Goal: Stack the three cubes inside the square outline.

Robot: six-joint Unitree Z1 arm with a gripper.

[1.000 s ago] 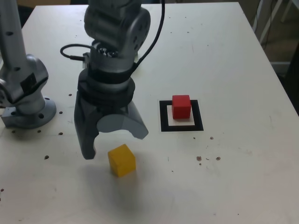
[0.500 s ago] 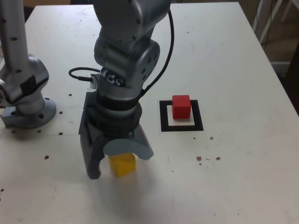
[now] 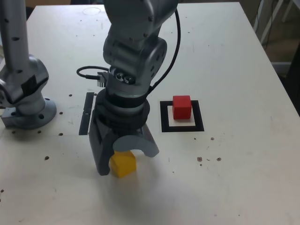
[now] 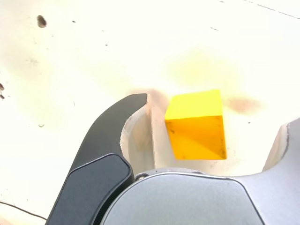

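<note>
A yellow cube (image 3: 123,164) rests on the white table near the front. My gripper (image 3: 125,161) is lowered over it, open, with one finger on each side. In the wrist view the yellow cube (image 4: 197,124) lies between the dark finger (image 4: 133,117) and the pale finger (image 4: 286,143); a gap shows on both sides, so neither touches it. A red cube (image 3: 182,107) sits inside the square outline (image 3: 164,117), toward its far edge, to the exterior view's right of the gripper.
The arm's grey base (image 3: 26,101) stands at the exterior view's left. A narrow black strip (image 3: 86,113) lies on the table between the base and the arm. A black cable (image 3: 91,70) loops off the wrist. Dark specks dot the tabletop (image 3: 234,178).
The arm has moved toward the exterior view's right and come down, so the fingers now straddle the yellow cube. The black strip has come into sight. Neither cube has moved.
</note>
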